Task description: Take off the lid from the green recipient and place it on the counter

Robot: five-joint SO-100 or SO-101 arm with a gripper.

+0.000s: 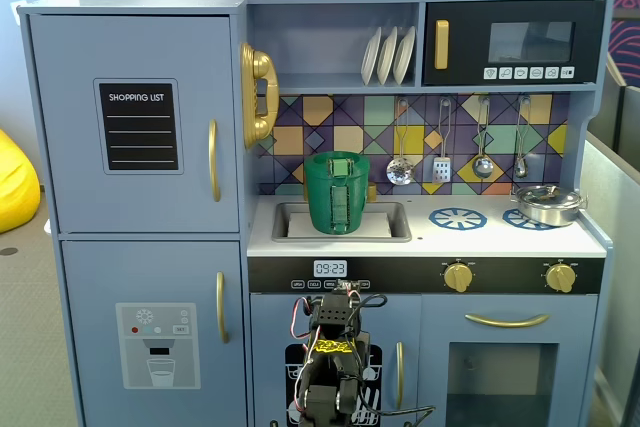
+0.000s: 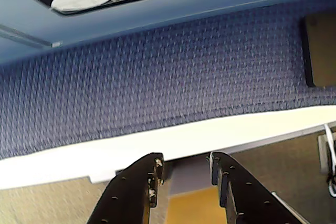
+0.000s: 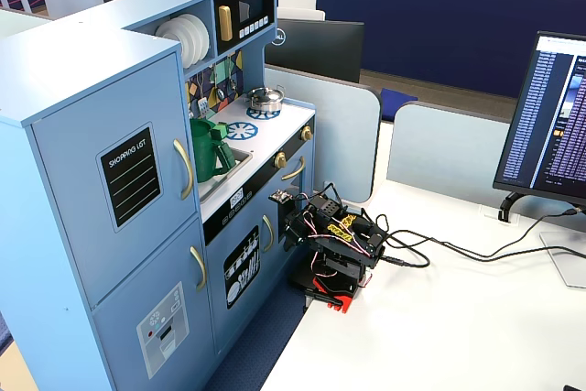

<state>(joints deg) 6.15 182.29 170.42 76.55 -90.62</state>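
The green recipient (image 1: 337, 197) stands upright in the sink (image 1: 396, 221) of the toy kitchen. Its green lid (image 1: 337, 158) sits on top. It also shows in the other fixed view (image 3: 209, 150). My arm (image 1: 335, 347) is folded low in front of the kitchen, well below the counter (image 1: 490, 237) and far from the recipient. In the wrist view my gripper (image 2: 185, 163) points down past the white table edge (image 2: 157, 142) toward the blue carpet. Its black fingers (image 2: 139, 182) are apart with nothing between them.
A silver pot (image 1: 548, 204) sits on the right burner. Utensils (image 1: 441, 152) hang on the back wall, plates (image 1: 388, 55) stand on the shelf. The arm's base (image 3: 331, 267) stands on a white table with cables (image 3: 439, 254) and a monitor (image 3: 549, 125).
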